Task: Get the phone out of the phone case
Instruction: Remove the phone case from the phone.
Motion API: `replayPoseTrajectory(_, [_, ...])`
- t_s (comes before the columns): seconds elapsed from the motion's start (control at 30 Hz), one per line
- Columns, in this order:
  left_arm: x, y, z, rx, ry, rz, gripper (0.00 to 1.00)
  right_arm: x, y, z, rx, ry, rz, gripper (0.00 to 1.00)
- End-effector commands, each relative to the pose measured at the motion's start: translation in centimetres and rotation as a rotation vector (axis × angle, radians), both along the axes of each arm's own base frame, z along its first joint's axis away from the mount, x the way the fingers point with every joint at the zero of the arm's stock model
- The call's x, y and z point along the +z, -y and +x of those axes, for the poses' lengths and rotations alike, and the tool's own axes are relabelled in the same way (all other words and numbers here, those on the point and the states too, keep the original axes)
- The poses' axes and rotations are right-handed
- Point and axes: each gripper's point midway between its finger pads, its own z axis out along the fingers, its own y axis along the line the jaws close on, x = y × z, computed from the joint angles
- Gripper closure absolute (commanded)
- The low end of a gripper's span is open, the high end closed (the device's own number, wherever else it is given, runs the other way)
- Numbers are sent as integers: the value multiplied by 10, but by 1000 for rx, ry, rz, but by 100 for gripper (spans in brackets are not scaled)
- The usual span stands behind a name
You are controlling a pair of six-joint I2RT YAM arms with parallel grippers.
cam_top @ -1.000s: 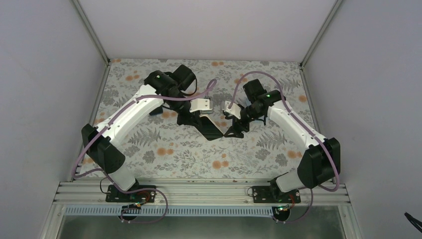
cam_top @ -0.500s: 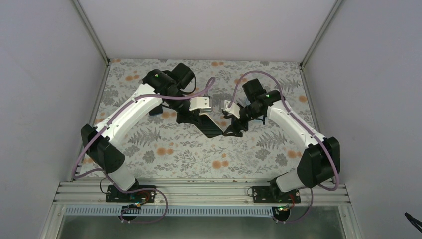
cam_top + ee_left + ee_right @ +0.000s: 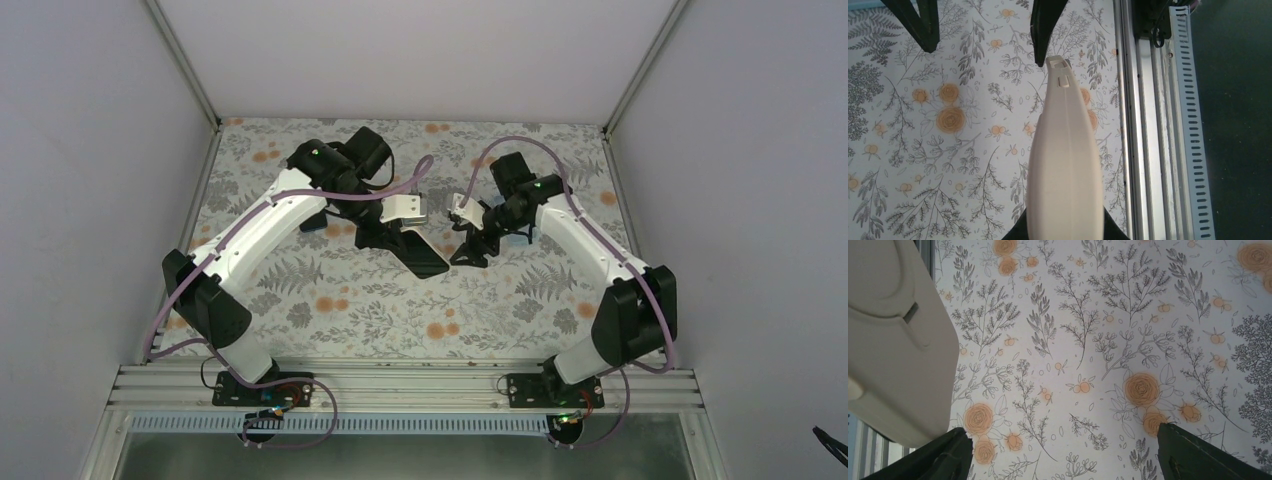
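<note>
The left tool [image 3: 1062, 229] is clamped on the cream phone case [image 3: 1063, 150], which it holds edge-on over the middle of the floral counter [image 3: 330, 300]. The side walls [image 3: 100, 200] and the near rail [image 3: 400, 385] stand well apart from the case. The right tool [image 3: 1062, 430], fingers spread, sits just beside the case's free end. Whether the phone is inside the case cannot be told.

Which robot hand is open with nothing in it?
The right gripper: its fingers are spread wide apart over the flowery table with nothing between them. The left gripper is closed on the cream phone case.
</note>
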Motion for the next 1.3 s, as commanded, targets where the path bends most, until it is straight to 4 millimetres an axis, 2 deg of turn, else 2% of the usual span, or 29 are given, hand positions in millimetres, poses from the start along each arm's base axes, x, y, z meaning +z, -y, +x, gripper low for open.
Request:
replayPoseTrajectory(0.0, [19, 5, -7, -33, 21, -77, 98, 9, -6, 5, 17, -3, 39, 8])
replayPoseTrajectory(0.2, [22, 5, -5, -30, 36, -75, 98, -4, 2, -11, 60, -55, -3, 9])
replayPoseTrajectory(0.33, [20, 6, -4, -31, 29, -73, 98, -1, 2, -17, 73, -61, 12, 9])
replayPoseTrajectory(0.57, [19, 9, -4, -33, 14, -80, 98, 2, -1, -14, 65, -50, 28, 9])
replayPoseTrajectory(0.7, [20, 9, -4, -32, 18, -82, 98, 2, -2, -17, 79, -64, 36, 12])
replayPoseTrajectory(1.0, [20, 11, -5, -37, 7, -88, 98, 2, -2, -26, 108, -102, 50, 12])
replayPoseTrajectory(1.27, [19, 13, -5, -42, -3, -94, 98, 4, -4, -25, 104, -93, 65, 12])
